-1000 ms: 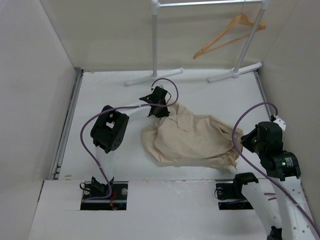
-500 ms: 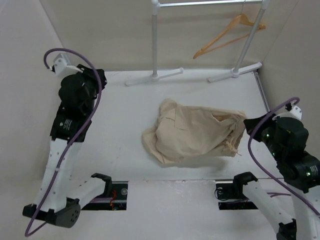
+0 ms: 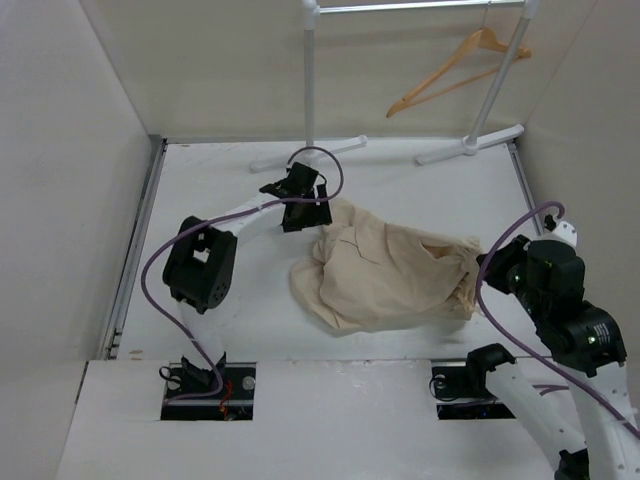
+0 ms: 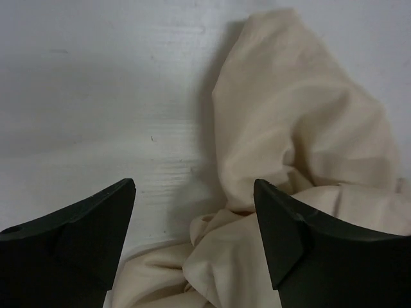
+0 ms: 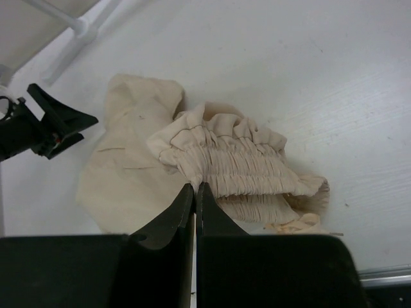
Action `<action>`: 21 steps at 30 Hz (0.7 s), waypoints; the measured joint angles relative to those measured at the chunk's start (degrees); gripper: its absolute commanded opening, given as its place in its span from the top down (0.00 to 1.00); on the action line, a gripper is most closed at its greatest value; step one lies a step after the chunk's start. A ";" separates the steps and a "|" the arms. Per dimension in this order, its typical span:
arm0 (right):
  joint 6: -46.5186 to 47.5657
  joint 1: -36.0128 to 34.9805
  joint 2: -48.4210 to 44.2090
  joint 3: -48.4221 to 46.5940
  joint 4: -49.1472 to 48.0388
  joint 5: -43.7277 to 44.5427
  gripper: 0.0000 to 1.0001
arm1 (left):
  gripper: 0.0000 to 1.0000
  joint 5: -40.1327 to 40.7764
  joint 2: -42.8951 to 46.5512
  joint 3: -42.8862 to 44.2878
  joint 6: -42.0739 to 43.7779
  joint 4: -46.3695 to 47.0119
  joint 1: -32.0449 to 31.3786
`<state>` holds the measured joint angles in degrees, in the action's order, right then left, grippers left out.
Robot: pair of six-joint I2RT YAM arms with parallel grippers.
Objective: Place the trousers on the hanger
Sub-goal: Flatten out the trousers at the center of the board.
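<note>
The beige trousers [image 3: 390,270] lie crumpled mid-table, gathered waistband [image 5: 237,160] toward the right. My left gripper [image 3: 305,218] hovers at their far left corner, jaws open wide [image 4: 194,186], with folds of trousers [image 4: 302,128] lying loose between and below the fingers [image 4: 83,237]. At the right end, my right gripper [image 3: 485,268] is shut [image 5: 194,187], its tips pinching the near edge of the waistband. The wooden hanger [image 3: 458,70] hangs tilted from the white rack's bar at the back right, far from both grippers.
The white clothes rack [image 3: 310,90] stands along the back wall, its feet [image 3: 305,155] spreading onto the table behind the trousers. One foot [image 5: 77,25] shows in the right wrist view. Walls close in on the left, back and right.
The left gripper, shut at the trousers' far left corner a second ago, now stands open there. The arm showed raised at the far left between. The cloth has shifted slightly.
</note>
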<state>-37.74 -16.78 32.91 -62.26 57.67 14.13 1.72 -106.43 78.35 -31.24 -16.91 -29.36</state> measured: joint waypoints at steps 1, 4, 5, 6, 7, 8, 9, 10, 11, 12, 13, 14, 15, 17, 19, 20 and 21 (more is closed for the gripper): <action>0.02 0.37 -0.76 1.14 0.26 0.00 1.00 | 0.26 -0.83 -1.84 0.00 0.13 -0.11 -0.20; -0.04 1.18 -3.06 4.04 1.14 -0.07 1.00 | 0.26 -2.95 -4.46 0.79 0.35 0.44 -0.15; -0.13 1.46 -3.87 5.01 1.49 -0.13 1.00 | 0.26 -3.39 -5.07 1.60 0.39 0.74 -0.15; -0.22 1.77 -4.55 5.84 1.79 -0.22 1.00 | 0.26 -3.91 -5.79 2.80 0.42 1.36 -0.15; -0.31 2.10 -5.27 6.64 2.05 -0.37 1.00 | 0.26 -4.52 -6.56 4.02 0.42 2.19 -0.13; -0.46 2.32 -5.86 7.26 2.36 -0.48 1.00 | 0.26 -5.09 -7.39 5.14 0.42 3.15 -0.11; -0.52 2.69 -6.38 7.80 2.45 -0.61 1.00 | 0.26 -5.73 -8.24 5.92 0.37 4.15 -0.09; -0.63 2.97 -6.71 8.17 2.58 -0.79 1.00 | 0.27 -6.45 -9.16 6.62 0.33 5.18 -0.11; -0.66 3.19 -6.93 8.46 2.60 -0.87 1.00 | 0.28 -7.21 -10.14 7.17 0.26 6.01 -0.15; -0.68 3.48 -7.08 8.79 2.58 -1.09 1.00 | 0.30 -7.82 -11.10 7.58 0.09 6.56 -0.17; -0.70 3.69 -7.10 9.07 2.60 -1.27 1.00 | 0.35 -8.35 -12.31 8.11 -0.07 6.86 -0.22; -0.72 3.78 -7.13 9.35 2.51 -1.40 1.00 | 0.44 -8.79 -13.66 8.76 -0.22 7.02 -0.33; -0.70 4.02 -7.10 9.64 2.49 -1.62 1.00 | 0.58 -8.94 -14.95 9.31 -0.48 7.28 -0.42; -0.70 4.07 -6.93 9.84 2.49 -2.10 1.00 | 0.86 -8.87 -15.98 10.69 -1.03 7.98 -0.50; -0.68 4.07 -6.71 9.84 2.25 -2.49 1.00 | 0.92 -7.48 -16.09 10.82 -1.68 8.17 -0.48; -0.68 4.07 -6.60 9.84 2.25 -2.64 1.00 | 0.93 -6.49 -15.85 10.56 -2.03 8.28 -0.42; -0.66 4.07 -6.49 9.84 2.25 -2.78 1.00 | 0.94 -5.44 -15.19 9.90 -2.47 8.41 -0.35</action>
<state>-38.39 -12.71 26.41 -52.42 59.92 11.35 -3.73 -121.62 88.25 -33.71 -8.49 -29.71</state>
